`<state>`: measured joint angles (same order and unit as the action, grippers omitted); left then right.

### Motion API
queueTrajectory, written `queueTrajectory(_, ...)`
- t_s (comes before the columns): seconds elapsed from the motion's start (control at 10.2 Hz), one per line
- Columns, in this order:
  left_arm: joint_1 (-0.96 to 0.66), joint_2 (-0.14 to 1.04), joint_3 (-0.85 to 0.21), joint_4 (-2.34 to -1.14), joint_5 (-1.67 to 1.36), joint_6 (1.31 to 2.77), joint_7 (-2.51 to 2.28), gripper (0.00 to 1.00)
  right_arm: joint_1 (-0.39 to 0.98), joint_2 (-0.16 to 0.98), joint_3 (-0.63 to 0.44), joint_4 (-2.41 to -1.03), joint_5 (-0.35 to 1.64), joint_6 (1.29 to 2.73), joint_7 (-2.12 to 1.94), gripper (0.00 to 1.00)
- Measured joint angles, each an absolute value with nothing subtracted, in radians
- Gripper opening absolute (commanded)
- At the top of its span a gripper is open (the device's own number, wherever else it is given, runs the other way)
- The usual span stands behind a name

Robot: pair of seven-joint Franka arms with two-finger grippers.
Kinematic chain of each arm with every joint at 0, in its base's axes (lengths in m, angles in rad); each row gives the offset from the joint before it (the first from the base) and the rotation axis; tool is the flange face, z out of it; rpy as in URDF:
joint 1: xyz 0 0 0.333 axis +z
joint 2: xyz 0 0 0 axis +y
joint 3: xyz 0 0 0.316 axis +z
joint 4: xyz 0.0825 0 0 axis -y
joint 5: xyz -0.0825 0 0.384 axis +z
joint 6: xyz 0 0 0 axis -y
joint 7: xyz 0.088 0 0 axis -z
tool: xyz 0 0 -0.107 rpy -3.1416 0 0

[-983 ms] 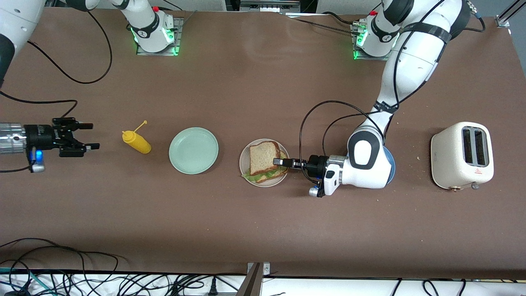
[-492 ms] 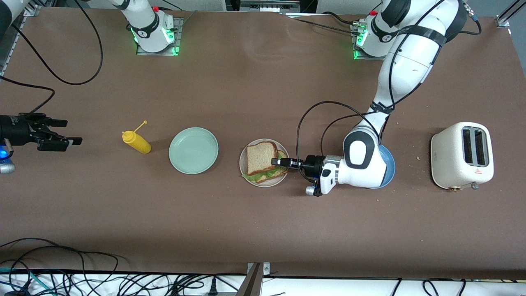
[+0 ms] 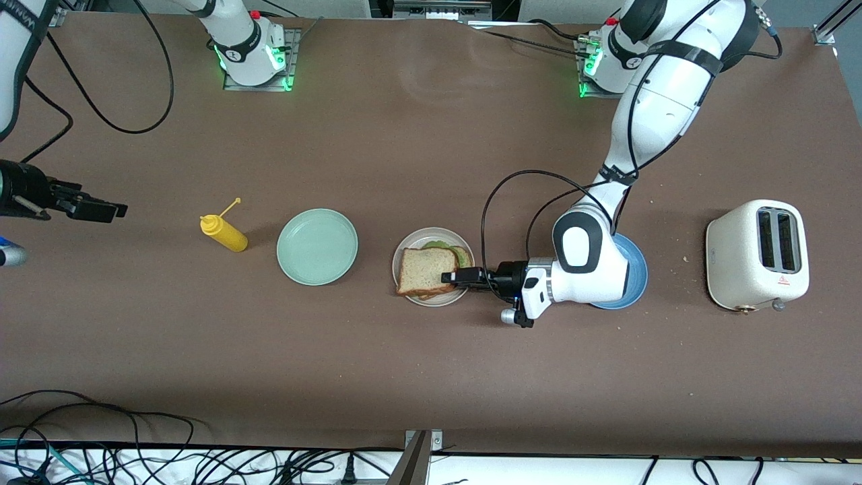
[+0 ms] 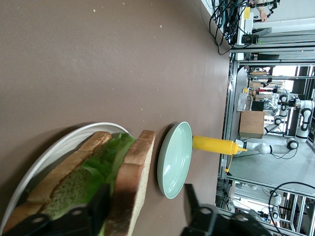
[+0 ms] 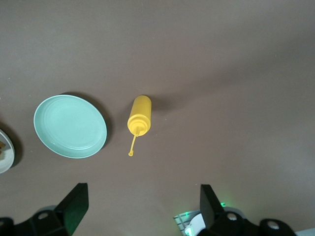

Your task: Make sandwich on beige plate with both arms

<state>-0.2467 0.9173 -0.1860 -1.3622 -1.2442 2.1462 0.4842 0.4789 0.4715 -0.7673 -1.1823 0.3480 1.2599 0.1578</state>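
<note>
With the top slice laid flat, the sandwich (image 3: 425, 271) sits on the beige plate (image 3: 411, 246); the left gripper (image 3: 450, 277) apparently straddles it loosely, released. The right gripper (image 3: 101, 209) rises, spread.

**Hardly any markings to read**

No words or numbers are legible. The one sign is a small red triangle on the side of the cream toaster (image 3: 757, 254), at the right of the front view.
</note>
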Motion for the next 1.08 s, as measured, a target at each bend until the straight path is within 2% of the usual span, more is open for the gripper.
queueTrajectory(0.69, -0.191, 0.92, -0.174, -1.375, -1.23, 2.112, 0.484, 1.0, 0.506, 0.398, -0.773, -1.16, 0.241, 1.348, 0.13, 1.0)
queueTrajectory(1.08, -0.138, 0.885, -0.173, -1.362, -1.069, 2.104, 0.357, 1.0, 0.549, 0.384, -0.773, -1.133, 0.229, 1.351, 0.131, 1.0)
